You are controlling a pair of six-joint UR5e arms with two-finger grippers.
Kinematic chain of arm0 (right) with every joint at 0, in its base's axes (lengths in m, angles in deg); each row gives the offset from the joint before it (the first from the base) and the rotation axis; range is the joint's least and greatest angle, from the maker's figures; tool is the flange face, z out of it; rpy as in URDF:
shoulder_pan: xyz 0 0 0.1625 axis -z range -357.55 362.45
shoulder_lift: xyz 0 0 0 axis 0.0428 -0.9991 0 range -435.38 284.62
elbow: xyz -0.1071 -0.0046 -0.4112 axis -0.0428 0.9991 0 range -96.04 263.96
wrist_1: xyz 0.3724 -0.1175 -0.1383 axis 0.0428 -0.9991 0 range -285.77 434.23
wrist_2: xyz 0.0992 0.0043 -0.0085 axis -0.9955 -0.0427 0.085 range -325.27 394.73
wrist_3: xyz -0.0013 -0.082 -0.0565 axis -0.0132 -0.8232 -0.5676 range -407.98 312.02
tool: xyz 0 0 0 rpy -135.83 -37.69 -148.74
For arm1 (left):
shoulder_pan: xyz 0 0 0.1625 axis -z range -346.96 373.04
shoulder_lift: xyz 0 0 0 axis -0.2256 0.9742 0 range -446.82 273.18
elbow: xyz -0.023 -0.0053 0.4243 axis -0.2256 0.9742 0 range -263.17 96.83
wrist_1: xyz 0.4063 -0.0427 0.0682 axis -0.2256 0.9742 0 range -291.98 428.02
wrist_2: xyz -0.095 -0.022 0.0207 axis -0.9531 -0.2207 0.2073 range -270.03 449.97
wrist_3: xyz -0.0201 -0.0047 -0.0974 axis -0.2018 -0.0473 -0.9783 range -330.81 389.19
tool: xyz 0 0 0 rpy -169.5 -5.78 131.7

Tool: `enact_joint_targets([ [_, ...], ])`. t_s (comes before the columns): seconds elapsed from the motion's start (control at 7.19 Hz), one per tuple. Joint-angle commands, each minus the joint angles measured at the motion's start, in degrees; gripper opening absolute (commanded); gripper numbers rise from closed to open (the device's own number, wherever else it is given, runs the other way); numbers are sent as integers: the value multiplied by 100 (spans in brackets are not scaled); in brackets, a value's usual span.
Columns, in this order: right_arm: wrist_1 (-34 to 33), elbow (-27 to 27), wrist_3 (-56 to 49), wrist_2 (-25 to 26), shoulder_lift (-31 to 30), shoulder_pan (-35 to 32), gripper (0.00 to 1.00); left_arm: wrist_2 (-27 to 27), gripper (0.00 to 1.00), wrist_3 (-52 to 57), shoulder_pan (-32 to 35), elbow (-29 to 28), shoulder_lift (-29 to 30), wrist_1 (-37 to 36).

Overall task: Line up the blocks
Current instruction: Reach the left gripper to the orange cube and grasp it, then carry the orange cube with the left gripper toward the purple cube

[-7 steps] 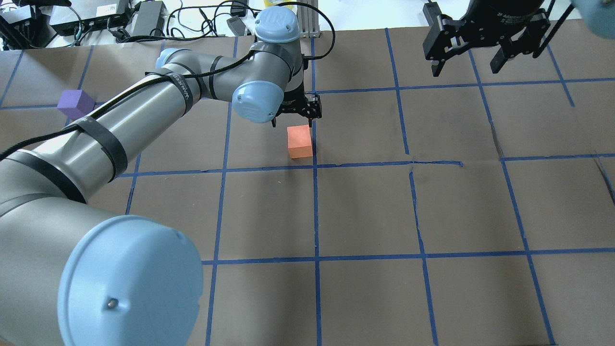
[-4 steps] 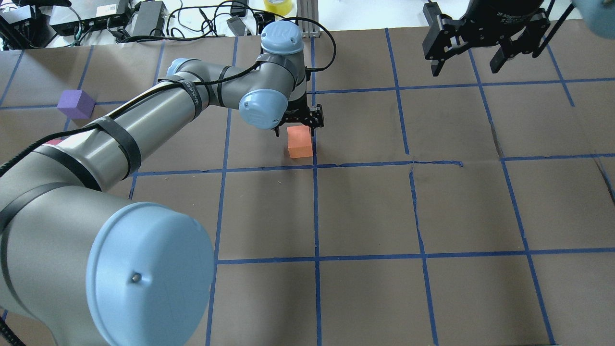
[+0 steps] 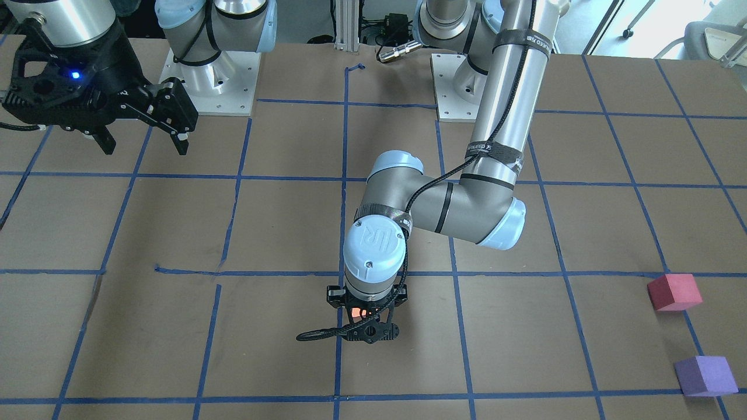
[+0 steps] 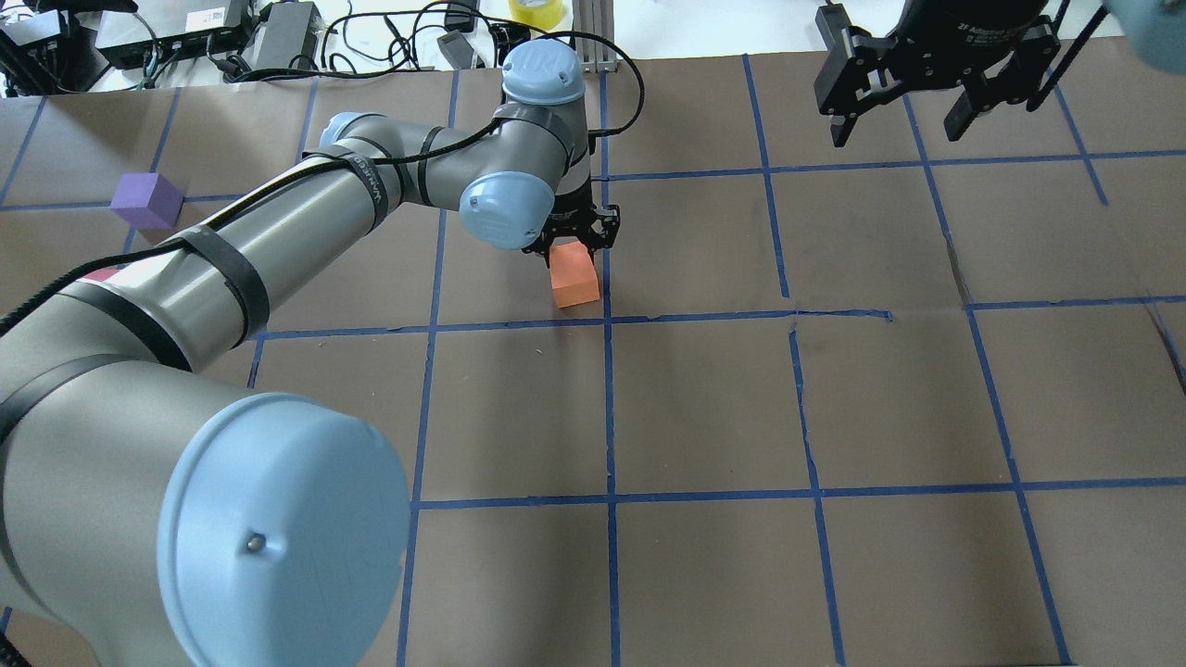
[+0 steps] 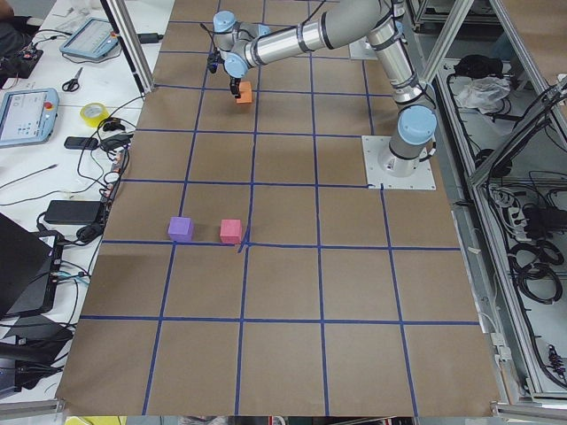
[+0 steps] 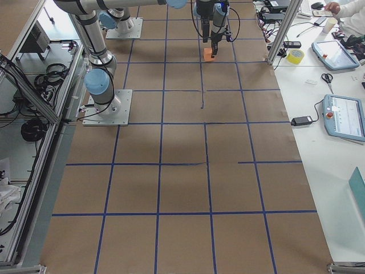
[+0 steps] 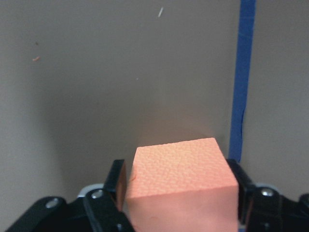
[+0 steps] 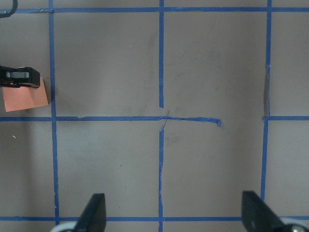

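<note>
The orange block (image 4: 574, 278) lies near the blue tape cross at mid-table and also shows in the left wrist view (image 7: 181, 179). My left gripper (image 4: 573, 243) points straight down over it, one finger (image 7: 119, 179) on each side, closing on the block. The block is still on the table. The purple block (image 4: 146, 200) and the red-pink block (image 3: 674, 291) sit side by side far off on my left side. My right gripper (image 4: 903, 125) hangs open and empty high over the far right.
Brown paper with a blue tape grid (image 4: 610, 408) covers the table. Cables, power bricks and a tape roll (image 4: 533, 11) lie beyond the far edge. The left arm's elbow (image 4: 278, 528) fills the near left of the overhead view.
My left gripper has come down around the orange block and is closing on it; the block shifted slightly to the left. The right gripper has not moved.
</note>
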Motion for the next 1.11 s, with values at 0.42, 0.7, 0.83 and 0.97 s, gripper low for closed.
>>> enact_joint_targets([
  [0.42,1,-7,-8,-18,9,8,100,-8,42,74,-1620,-180,-506,70],
  [0.7,1,-7,-26,17,9,17,100,53,12,1119,-2570,-540,-515,219],
  [0.83,1,-7,-26,0,9,8,100,53,6,1846,-3002,-602,-506,220],
  [0.97,1,-16,-26,8,9,16,100,27,0,2271,-3476,-603,-506,298],
])
